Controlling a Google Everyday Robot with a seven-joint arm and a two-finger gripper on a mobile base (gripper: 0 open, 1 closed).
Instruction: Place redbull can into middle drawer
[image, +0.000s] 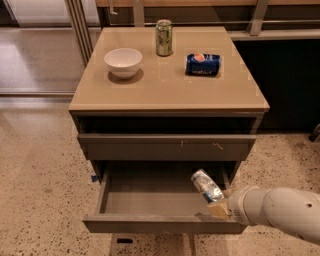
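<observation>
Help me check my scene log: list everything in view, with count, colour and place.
cabinet: one, tan top, centre.
bowl: one, white, left on the top.
green can: one, upright, back of the top.
Pepsi can: one, dark blue, lying right on the top.
scratched drawer front: one, grey-brown, under the top.
middle drawer: one, grey, pulled open.
redbull can: one, silver-blue, tilted over the drawer's right side.
gripper: one, tan, holding the redbull can.
arm: one, white, lower right.

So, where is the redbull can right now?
In the camera view, the redbull can is tilted in the gripper, over the right side of the open middle drawer.
</observation>
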